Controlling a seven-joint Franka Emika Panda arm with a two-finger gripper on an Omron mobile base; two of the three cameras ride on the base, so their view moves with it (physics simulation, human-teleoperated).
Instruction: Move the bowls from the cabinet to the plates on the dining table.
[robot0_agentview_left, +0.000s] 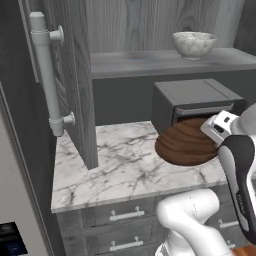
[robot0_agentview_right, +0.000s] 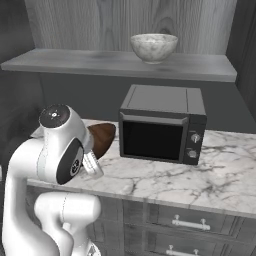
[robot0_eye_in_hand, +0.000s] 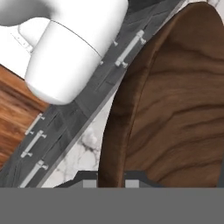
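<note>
Pinching the rim of the dark wooden bowl (robot0_eye_in_hand: 175, 109), the hand (robot0_eye_in_hand: 111, 181) holds it tilted over the marble counter (robot0_agentview_left: 110, 165), just left of the microwave (robot0_agentview_right: 162, 125). Above the hand, to its right, the marble bowl (robot0_agentview_left: 194, 44) stands on the cabinet shelf (robot0_agentview_left: 150, 62).

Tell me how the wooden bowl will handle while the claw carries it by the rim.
The wooden bowl looks rigid, so it probably won't flex. It hangs tilted on its side from a thin rim pinch in the claw, so it may swing or slip. The smooth finish suggests modest friction.
</note>
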